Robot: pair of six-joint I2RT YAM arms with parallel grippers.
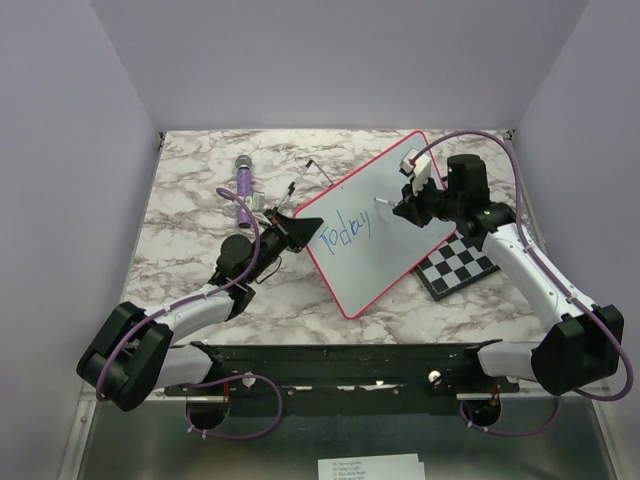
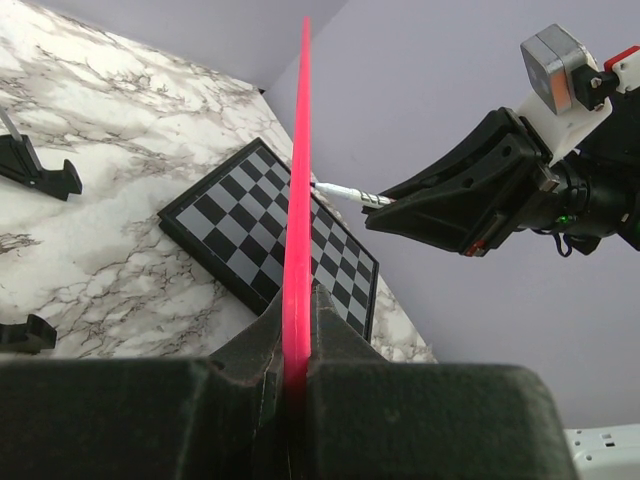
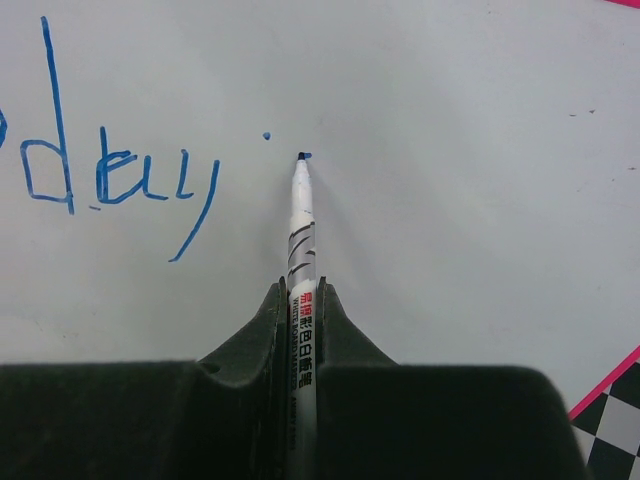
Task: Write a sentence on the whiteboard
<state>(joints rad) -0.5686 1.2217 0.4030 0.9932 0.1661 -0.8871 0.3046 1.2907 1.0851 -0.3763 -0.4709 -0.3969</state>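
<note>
The whiteboard, white with a pink-red rim, stands tilted at the table's middle. My left gripper is shut on its left rim, which shows edge-on in the left wrist view. The sentence reads "Today" in blue; its end "day" shows in the right wrist view, with a small blue dot after it. My right gripper is shut on a white marker, its tip touching the board just right of that dot. The marker also shows in the left wrist view.
A black-and-white chessboard lies under the whiteboard's right corner; it also shows in the left wrist view. A purple microphone lies at the back left. Black stand pieces and thin wire parts lie behind the board.
</note>
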